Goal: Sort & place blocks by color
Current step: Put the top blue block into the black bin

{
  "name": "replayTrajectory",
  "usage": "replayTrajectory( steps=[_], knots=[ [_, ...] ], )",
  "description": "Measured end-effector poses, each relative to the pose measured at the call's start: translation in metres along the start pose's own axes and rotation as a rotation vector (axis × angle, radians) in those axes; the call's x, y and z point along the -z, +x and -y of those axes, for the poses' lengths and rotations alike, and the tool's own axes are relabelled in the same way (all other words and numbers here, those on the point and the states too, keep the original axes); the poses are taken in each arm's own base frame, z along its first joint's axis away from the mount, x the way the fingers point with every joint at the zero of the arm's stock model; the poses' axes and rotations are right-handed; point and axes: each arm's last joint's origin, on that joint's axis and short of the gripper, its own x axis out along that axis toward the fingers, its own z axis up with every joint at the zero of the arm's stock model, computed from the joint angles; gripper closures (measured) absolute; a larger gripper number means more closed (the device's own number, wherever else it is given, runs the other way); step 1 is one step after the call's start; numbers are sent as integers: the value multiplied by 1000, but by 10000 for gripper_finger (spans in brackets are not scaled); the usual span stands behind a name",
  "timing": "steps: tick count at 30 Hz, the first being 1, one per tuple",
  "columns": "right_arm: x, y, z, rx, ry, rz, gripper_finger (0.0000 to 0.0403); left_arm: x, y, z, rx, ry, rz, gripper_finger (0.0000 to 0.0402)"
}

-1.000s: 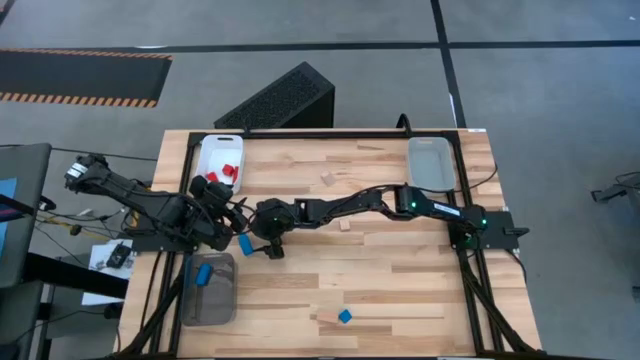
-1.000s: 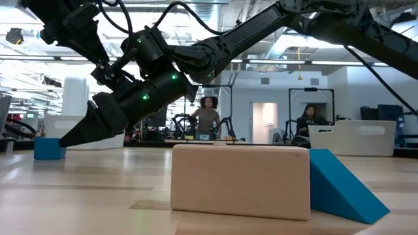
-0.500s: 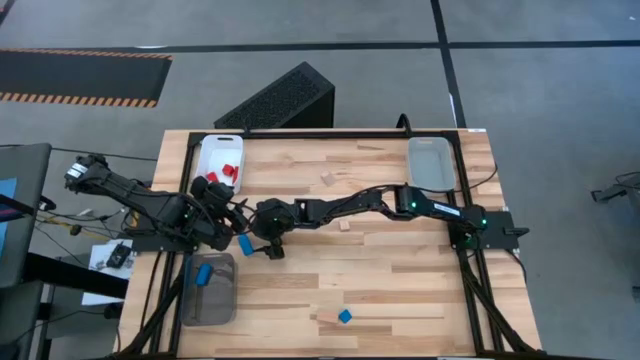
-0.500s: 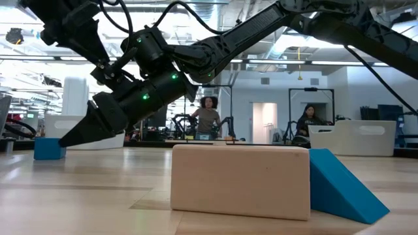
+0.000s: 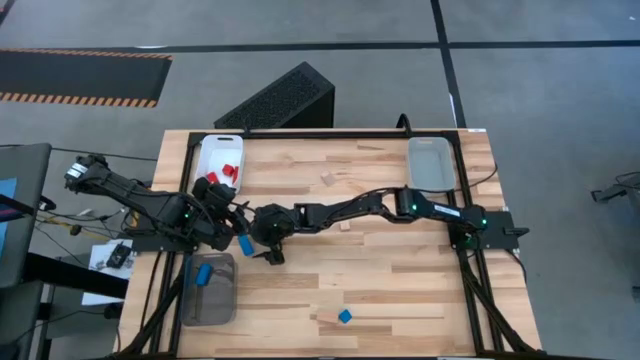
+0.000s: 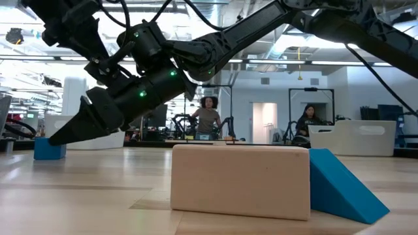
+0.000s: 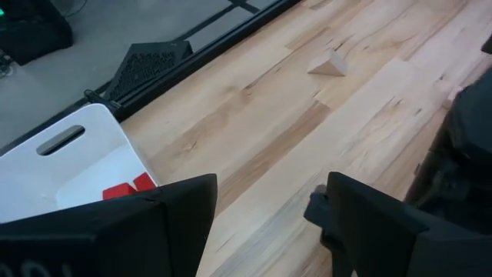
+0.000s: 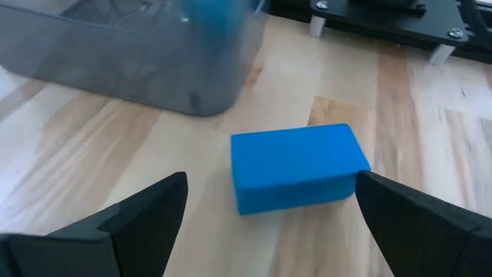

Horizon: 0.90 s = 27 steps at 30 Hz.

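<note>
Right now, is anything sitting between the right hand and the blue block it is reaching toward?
Nothing visible. In the right wrist view the blue block lies on bare table between the open fingers of the right hand, with the grey tray beyond it.

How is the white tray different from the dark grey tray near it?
The white tray is bright and holds red blocks; the dark grey tray is see-through and holds a blue block. The white tray sits at the table's far edge, the grey tray nearer the front. Both are rectangular, on the left side.

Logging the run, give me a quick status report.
Right gripper open over the blue block, not gripping yet. Left gripper open, waiting near the white tray. Nothing in the way.
</note>
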Motion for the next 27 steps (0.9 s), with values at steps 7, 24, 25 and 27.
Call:
replayTrajectory(
  steps=[7, 24, 25, 27],
  knots=[
    [-1, 1, -3, 5, 7, -2, 3, -2, 0, 4, 29, 7, 11, 164],
    [1, 1, -3, 3, 78, -19, 3, -3, 0, 6, 55, -4, 7, 164],
    [1, 1, -3, 3, 89, -19, 3, -3, 0, 6, 55, -4, 7, 164],
    [1, 1, -3, 4, 105, -18, 3, -3, 0, 6, 55, -4, 7, 164]
  ],
)
